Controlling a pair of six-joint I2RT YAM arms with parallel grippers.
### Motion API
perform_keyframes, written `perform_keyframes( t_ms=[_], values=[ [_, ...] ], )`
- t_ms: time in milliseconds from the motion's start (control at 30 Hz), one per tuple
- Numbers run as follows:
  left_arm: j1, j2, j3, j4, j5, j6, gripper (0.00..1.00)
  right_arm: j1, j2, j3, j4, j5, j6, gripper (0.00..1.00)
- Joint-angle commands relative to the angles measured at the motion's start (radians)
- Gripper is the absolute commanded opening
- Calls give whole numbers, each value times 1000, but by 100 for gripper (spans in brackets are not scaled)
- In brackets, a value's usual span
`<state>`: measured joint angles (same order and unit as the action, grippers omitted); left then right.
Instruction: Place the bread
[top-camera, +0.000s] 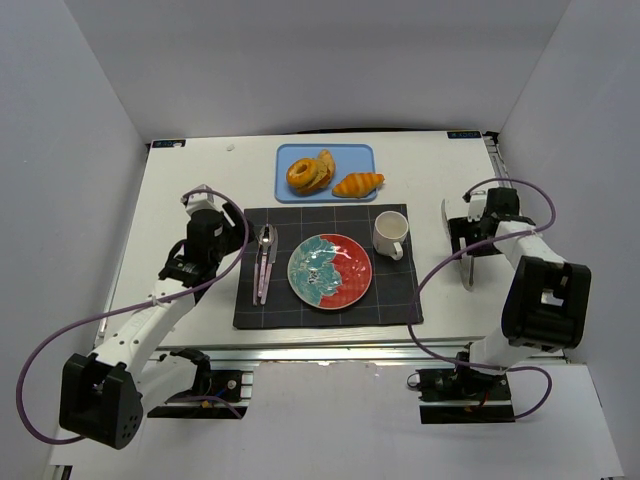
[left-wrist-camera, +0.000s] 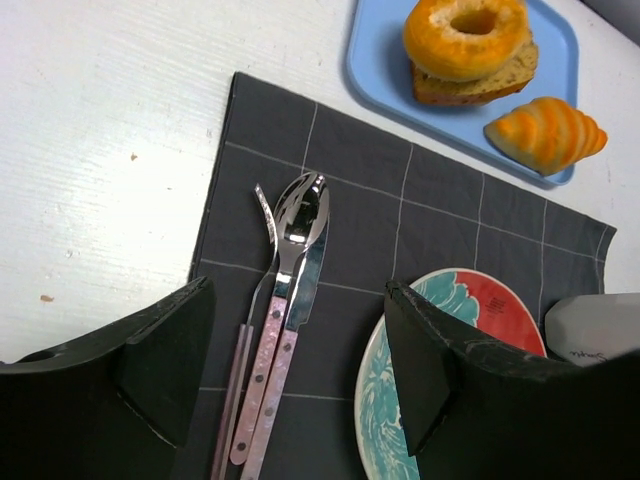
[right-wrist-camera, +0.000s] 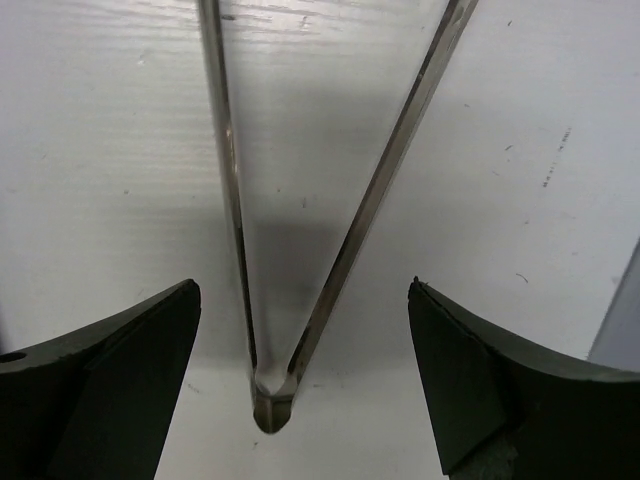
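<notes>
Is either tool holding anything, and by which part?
Nothing is held: left tool open near pink-handled cutlery, right tool open near silver metal tongs.

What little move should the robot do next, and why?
Probably lower the right gripper and close it on the tongs. Its jaws stand open right over the tongs lying on the table, while the bread sits on the blue tray and the plate is bare.

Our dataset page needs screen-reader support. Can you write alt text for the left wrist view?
The left gripper, jaws open and empty, hangs over a dark placemat holding cutlery and a teal-and-red plate. Beyond it, a blue tray carries a bagel and a croissant.
</notes>
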<state>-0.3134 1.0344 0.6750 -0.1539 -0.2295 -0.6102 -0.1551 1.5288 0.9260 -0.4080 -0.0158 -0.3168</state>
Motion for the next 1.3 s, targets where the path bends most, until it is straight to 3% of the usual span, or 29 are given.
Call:
perform_keyframes(
  t_ms=[0,267,367,400,467,500,600,700,900,1067,1267],
  values=[
    [-3,-14,-15,17,-13,-16,78,2,96,54,31,33,79,88],
    [-3,-4,3,-9,-24,4,78,3,209,114,54,-68,128,78],
    [-3,-8,-14,2,-22,-6,78,3,223,102,78,-84,110,67],
    [-3,-10,-17,11,-21,-11,78,3,229,102,77,-90,104,54],
    [-3,-8,-20,17,-18,-17,78,3,251,111,63,-119,87,38],
    [-3,-10,-18,14,-19,-17,78,3,255,115,58,-127,81,22],
    [-3,-13,-5,1,-25,-10,78,3,237,145,48,-153,27,6],
    [-3,-23,11,-12,-27,6,78,9,157,226,11,-289,-121,5],
    [-3,-28,15,-6,-25,6,78,123,186,535,-133,-395,-280,29],
    [-3,-31,15,-9,-24,1,78,250,280,781,-247,-394,-453,39],
    [-3,-62,8,-32,-39,0,78,371,389,959,-365,-276,-661,46]
  ],
)
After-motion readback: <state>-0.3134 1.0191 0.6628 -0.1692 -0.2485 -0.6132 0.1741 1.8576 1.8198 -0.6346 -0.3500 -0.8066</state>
